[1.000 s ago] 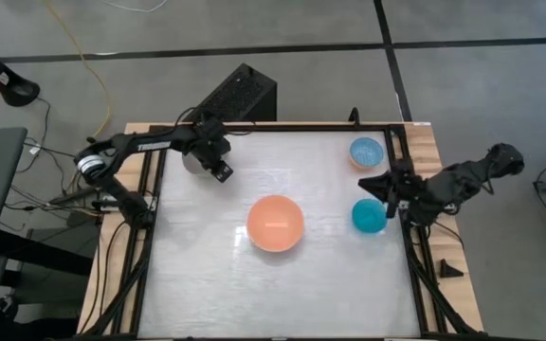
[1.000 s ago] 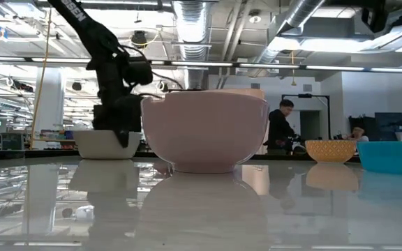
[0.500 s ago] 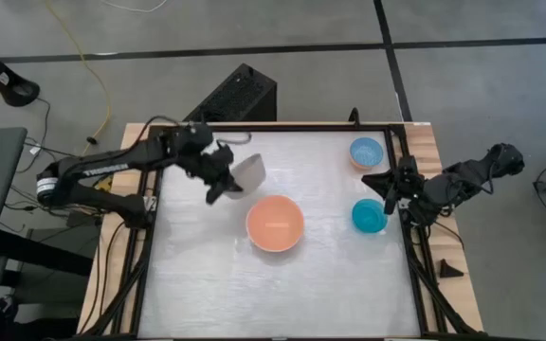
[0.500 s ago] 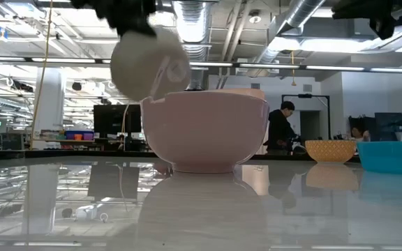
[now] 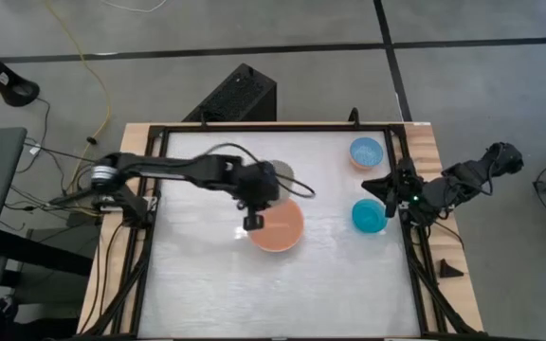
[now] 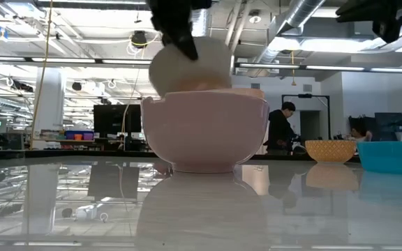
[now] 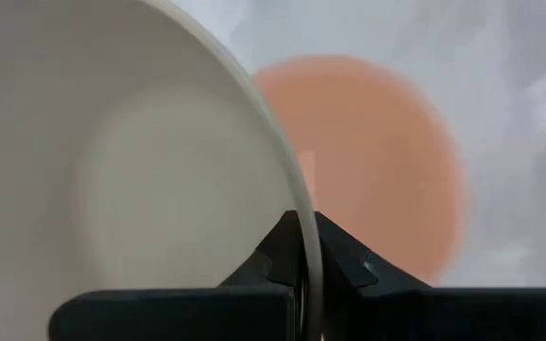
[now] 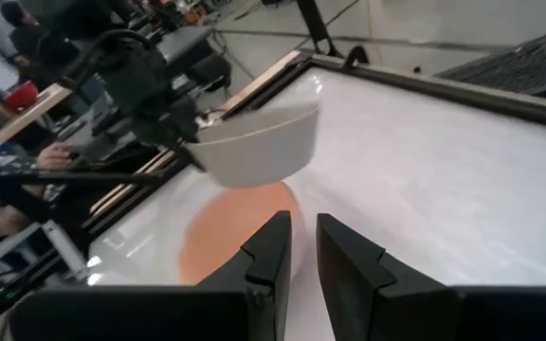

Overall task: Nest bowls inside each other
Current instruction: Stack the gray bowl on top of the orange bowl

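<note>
An off-white bowl [image 5: 279,174] hangs over the far rim of the large salmon-pink bowl [image 5: 275,225], which stands on its base mid-table. My left gripper [image 5: 262,188] is shut on the off-white bowl; in the low view that bowl [image 6: 190,66] shows just above the pink one [image 6: 204,132]. A light blue bowl [image 5: 366,152] stands at the far right and a teal bowl [image 5: 369,216] nearer. My right gripper [image 5: 384,188] hovers between those two, its fingers [image 8: 268,251] slightly open with nothing between them. My left gripper pinches the off-white bowl's rim [image 7: 303,223], one finger inside the bowl and one outside. The fingers slant downward from the table's left side. The bowl is lifted clear, mouth up but clearly tilted [image 8: 254,142], above the salmon-pink bowl.
A black frame [image 5: 155,227] borders the white tabletop. A black box [image 5: 240,95] sits beyond the far edge. There is bare table on the left and along the near side. People show in the room behind [image 6: 281,125].
My left gripper has lifted the off-white bowl clear of the table's far left and carried it up and toward the right, over the salmon-pink bowl. The bowl was tipped on its side midway and is still clearly tilted.
</note>
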